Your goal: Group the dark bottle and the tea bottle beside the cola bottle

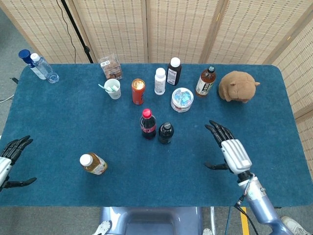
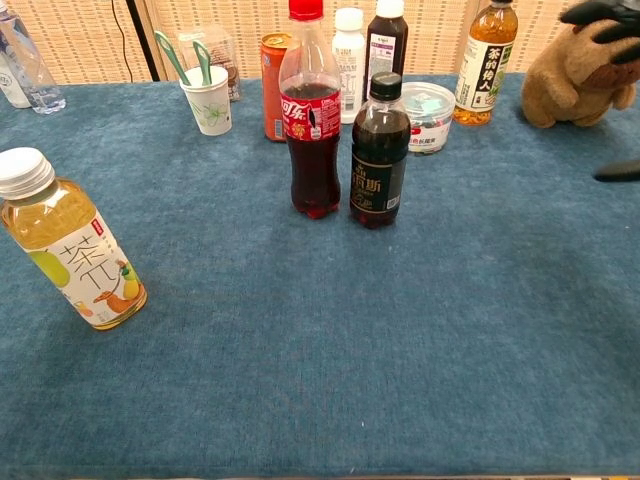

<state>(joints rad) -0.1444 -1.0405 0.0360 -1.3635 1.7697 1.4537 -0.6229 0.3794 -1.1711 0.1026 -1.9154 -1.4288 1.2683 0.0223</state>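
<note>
Head view: the cola bottle (image 1: 148, 124) stands upright near the middle of the blue table (image 1: 58, 117), with the dark bottle (image 1: 165, 133) upright just beside it on its right, the two close but with a narrow gap showing. The tea bottle (image 1: 93, 163), white-capped and filled with pale yellow liquid, stands well apart toward the near left. The right hand (image 1: 231, 150) hovers over the near right part of the table, fingers spread and holding nothing, well clear of both bottles. The left hand (image 1: 9, 156) shows at the left edge, fingers apart and empty. Along the far side stand a paper cup (image 1: 113, 88), an orange can (image 1: 138, 91), a white bottle (image 1: 160, 81), a round lidded tub (image 1: 182, 99) and a brown plush toy (image 1: 237, 86). Chest view: the cola bottle (image 2: 310, 112) and dark bottle (image 2: 379, 152) stand side by side at centre, nearly touching; the tea bottle (image 2: 70, 243) stands at the near left. Only dark fingertips (image 2: 600, 12) of the right hand enter at the upper right edge, before the plush toy (image 2: 575, 68); the left hand is outside this view.
</note>
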